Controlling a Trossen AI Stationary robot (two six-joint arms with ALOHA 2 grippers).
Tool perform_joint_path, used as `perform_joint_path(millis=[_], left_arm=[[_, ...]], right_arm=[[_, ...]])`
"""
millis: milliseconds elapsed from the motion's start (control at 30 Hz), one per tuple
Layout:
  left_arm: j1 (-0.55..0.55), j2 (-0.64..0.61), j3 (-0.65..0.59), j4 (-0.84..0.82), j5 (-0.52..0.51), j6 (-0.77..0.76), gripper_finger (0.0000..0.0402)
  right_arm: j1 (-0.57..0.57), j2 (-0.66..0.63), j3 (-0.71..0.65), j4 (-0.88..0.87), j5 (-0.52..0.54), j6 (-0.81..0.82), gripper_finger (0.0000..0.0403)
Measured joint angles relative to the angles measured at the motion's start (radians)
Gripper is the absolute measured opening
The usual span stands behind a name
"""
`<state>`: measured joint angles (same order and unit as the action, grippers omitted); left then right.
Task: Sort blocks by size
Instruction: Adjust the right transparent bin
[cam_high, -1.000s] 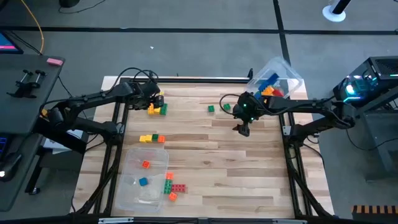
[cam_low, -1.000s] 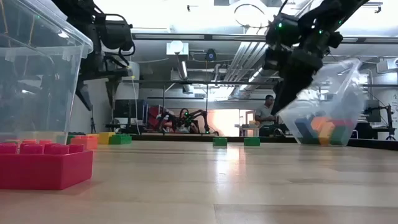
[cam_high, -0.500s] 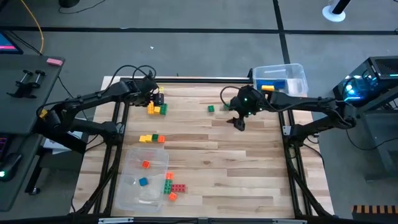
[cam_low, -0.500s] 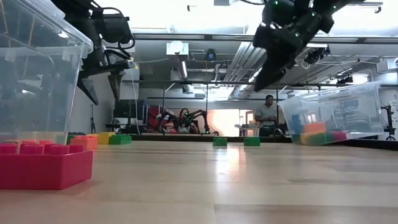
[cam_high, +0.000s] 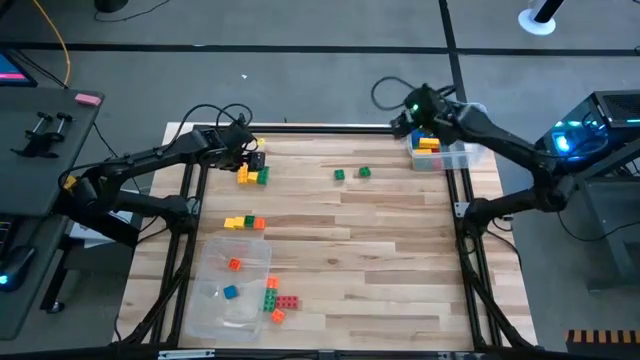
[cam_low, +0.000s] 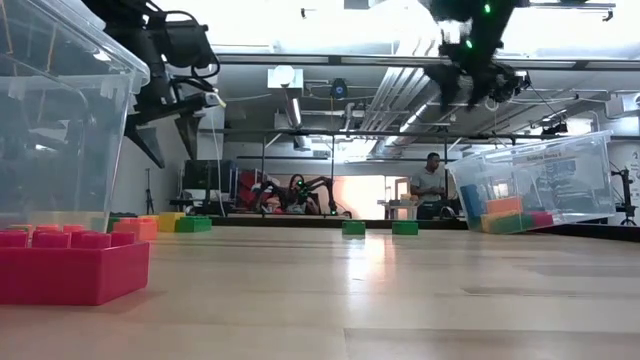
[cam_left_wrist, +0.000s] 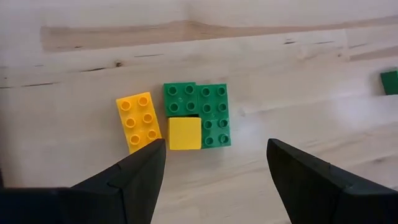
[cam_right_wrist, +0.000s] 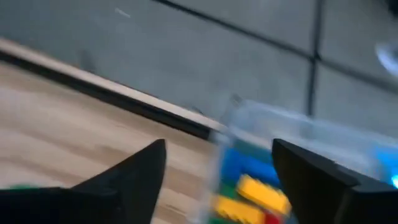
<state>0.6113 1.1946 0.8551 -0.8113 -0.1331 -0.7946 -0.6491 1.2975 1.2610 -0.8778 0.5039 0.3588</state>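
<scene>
The left gripper hangs with jaws wide and empty over a yellow and green cluster of blocks at the desk's far left, while the right gripper, jaws also wide, holds nothing beside the bin of blocks at the far right corner.

Grey floor around wooden table; ceiling pipes, a person standing far back.
</scene>
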Motion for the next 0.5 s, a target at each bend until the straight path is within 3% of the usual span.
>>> perform_joint_path(millis=[100,233,367,500], left_arm=[[0.000,0.000,0.000,0.007,0.001,0.023,0.0266],[0.000,0.000,0.000,0.021,0.001,0.057,0.0266],[0.000,0.000,0.000,0.025,0.003,0.079,0.0266],[0.000,0.000,0.000,0.025,0.016,0.092,0.0266]], right_arm=[[-0.096,0.041,-0.001,-0.096,-0.010,0.054,0.0193],[-0.173,0.106,-0.038,0.062,-0.017,0.007,0.0031],[-0.246,0.196,-0.020,0.148,0.015,-0.017,0.0018],[-0.292,0.268,-0.012,0.077,-0.086,0.001,0.0005]])
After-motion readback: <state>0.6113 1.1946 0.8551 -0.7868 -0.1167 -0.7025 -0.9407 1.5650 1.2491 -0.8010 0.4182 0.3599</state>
